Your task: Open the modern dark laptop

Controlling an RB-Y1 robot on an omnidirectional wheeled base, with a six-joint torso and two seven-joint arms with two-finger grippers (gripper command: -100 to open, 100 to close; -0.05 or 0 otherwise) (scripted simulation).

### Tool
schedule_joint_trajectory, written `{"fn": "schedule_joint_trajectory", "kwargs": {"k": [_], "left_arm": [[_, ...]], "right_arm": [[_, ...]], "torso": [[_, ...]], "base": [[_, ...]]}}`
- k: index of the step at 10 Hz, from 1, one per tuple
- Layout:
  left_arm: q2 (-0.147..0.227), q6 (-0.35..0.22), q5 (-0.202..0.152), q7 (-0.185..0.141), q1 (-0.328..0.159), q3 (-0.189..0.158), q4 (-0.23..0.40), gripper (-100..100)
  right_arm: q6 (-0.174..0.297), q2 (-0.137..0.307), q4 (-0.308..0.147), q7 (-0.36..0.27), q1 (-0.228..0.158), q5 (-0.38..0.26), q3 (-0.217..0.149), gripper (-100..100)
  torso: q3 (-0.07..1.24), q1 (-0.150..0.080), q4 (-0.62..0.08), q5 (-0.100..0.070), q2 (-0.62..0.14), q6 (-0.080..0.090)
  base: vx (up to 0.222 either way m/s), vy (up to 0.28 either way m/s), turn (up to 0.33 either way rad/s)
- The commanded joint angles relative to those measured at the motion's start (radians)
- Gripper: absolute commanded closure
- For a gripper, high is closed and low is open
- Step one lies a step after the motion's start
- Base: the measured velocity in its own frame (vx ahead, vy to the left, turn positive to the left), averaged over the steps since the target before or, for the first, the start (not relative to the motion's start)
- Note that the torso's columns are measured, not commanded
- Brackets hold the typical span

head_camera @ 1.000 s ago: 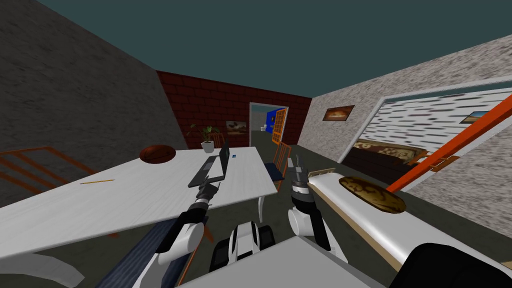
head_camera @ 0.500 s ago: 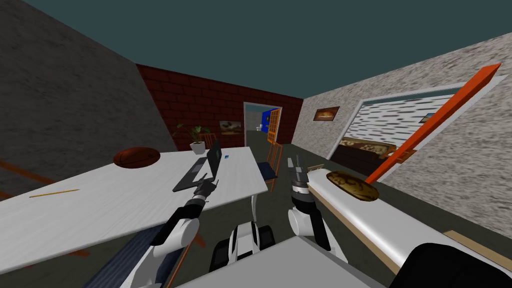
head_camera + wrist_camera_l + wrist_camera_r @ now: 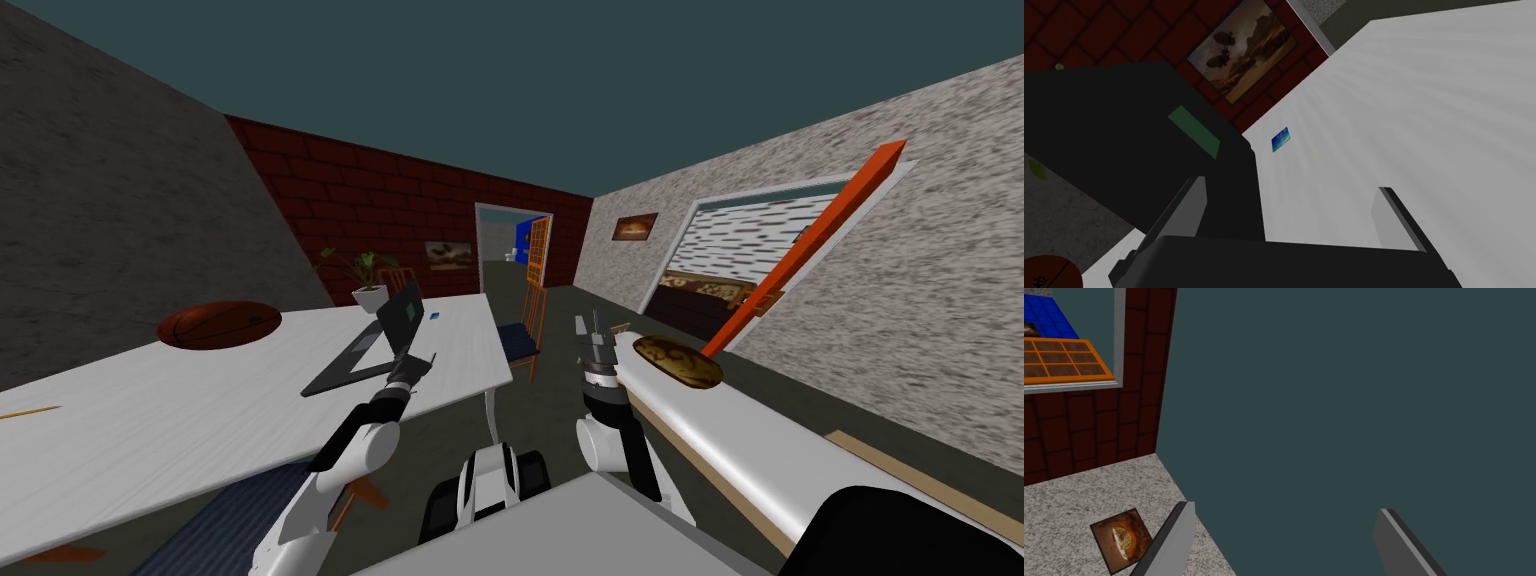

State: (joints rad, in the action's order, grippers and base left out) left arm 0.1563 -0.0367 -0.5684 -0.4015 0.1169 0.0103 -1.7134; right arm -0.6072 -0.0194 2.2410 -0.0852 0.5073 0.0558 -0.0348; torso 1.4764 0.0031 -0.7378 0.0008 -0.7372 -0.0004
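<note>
Find slim dark laptop [image 3: 375, 340] on long white bench [image 3: 200, 420], close to its end edge, lid raised steeply. Hold left gripper [image 3: 420, 362] at lid's outer edge, fingers spread: one finger [image 3: 1184, 210] before lid's corner, contact unclear, other over bare benchtop. Note small blue card [image 3: 1281, 138] just beyond. Hold right gripper [image 3: 590, 328] upright off bench's end, fingers apart.

White table [image 3: 180, 410]: brown ball [image 3: 218, 325], small blue card [image 3: 1280, 138]; potted plant [image 3: 368, 290] at far end.
</note>
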Motion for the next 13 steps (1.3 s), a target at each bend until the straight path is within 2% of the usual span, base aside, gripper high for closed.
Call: {"fn": "schedule_joint_trajectory", "kwargs": {"k": [1,4,5,6,10,11,12,13], "left_arm": [[0.009,-0.012,0.005,-0.028,-0.025,-0.053,0.003,-100],[-0.010,-0.013,0.029,-0.050,-0.041,-0.108,0.017,-100],[-0.035,-0.014,0.044,-0.061,-0.048,-0.138,0.025,-100],[-0.051,-0.015,0.052,-0.065,-0.052,-0.153,0.029,-100],[-0.138,-0.017,0.077,-0.078,-0.060,-0.197,0.041,-100],[-0.125,-0.019,0.074,-0.077,-0.057,-0.192,0.035,-100],[-0.112,-0.018,0.024,-0.027,-0.074,-0.239,0.062,-100],[-0.112,-0.018,0.001,-0.004,-0.074,-0.239,0.062,-100]], "right_arm": [[0.000,0.000,0.000,0.000,0.000,0.000,0.000,0],[0.000,0.000,0.000,0.000,0.000,0.000,0.000,0],[0.000,0.000,0.000,0.000,0.000,0.000,0.000,0],[0.000,0.000,0.000,0.000,0.000,0.000,0.000,0],[0.000,0.000,0.000,0.000,0.000,0.000,0.000,0],[0.000,0.000,0.000,0.000,0.000,0.000,0.000,0],[0.000,0.000,0.000,0.000,0.000,0.000,0.000,0],[0.000,0.000,0.000,0.000,0.000,0.000,0.000,0]], "torso": [[0.001,0.002,0.000,0.000,0.001,0.000],[0.000,0.000,0.000,0.000,-0.001,0.000],[-0.001,-0.002,0.000,0.000,-0.001,0.000],[0.000,-0.003,0.000,-0.001,-0.001,0.000],[-0.001,-0.004,0.000,-0.001,-0.001,0.001],[-0.001,-0.004,0.000,-0.001,-0.001,0.000],[-0.001,-0.004,0.000,-0.001,-0.001,0.000],[-0.002,-0.004,-0.001,-0.001,-0.003,0.001]], "base": [[0.028,-0.018,0.026],[0.028,0.044,0.039],[0.036,0.055,0.068],[0.039,0.056,0.072],[0.021,0.033,0.031],[0.007,0.010,0.003],[-0.033,-0.001,-0.270],[-0.054,-0.006,-0.166]]}}
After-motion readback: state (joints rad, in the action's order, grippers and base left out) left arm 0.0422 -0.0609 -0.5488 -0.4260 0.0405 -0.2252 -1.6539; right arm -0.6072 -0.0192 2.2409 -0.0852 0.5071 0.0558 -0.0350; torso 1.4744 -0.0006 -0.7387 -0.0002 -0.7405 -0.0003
